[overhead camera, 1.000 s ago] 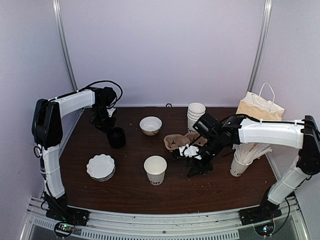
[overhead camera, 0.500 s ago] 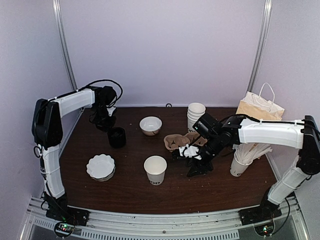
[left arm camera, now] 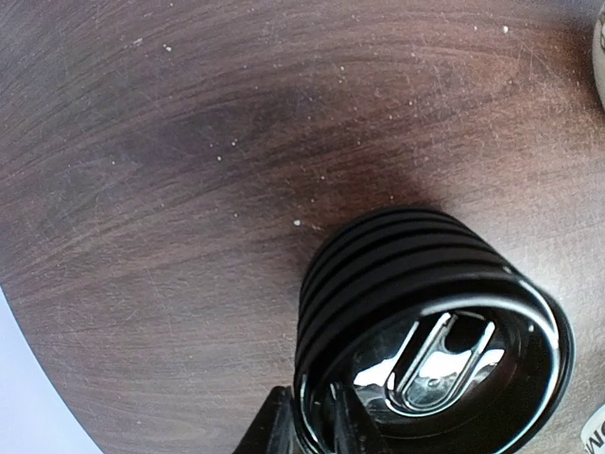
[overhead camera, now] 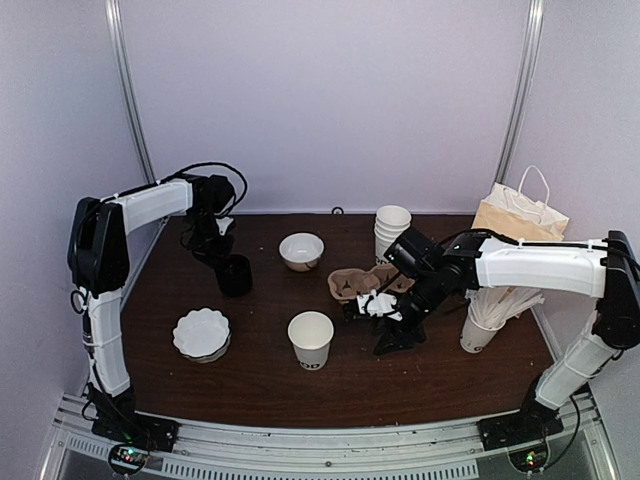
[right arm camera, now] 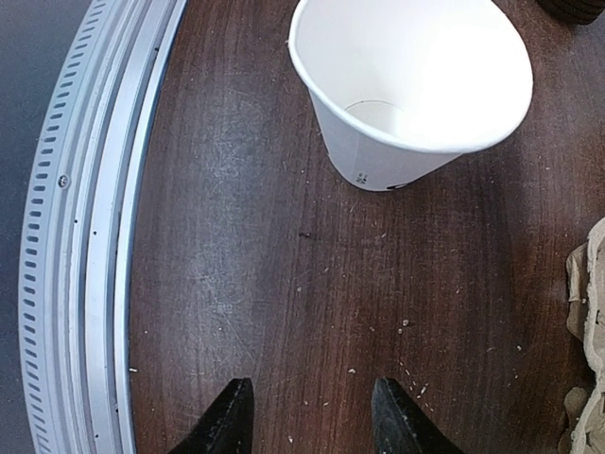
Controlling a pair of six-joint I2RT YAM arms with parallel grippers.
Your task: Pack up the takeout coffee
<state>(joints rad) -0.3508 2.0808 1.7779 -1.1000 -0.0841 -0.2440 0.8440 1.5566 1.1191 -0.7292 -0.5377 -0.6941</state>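
Low near the takeout coffee point(right arm camera: 416, 90), right gripper point(right arm camera: 307, 421) hangs, jaws apart

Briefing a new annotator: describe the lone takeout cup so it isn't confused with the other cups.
On the dark table, look toward the near edge, centre, just right of the scalloped white dish. The takeout cup stands there upright and lidless. Unlike the nested cup stack at the back and the stick-filled cup at the right, it is single and empty.
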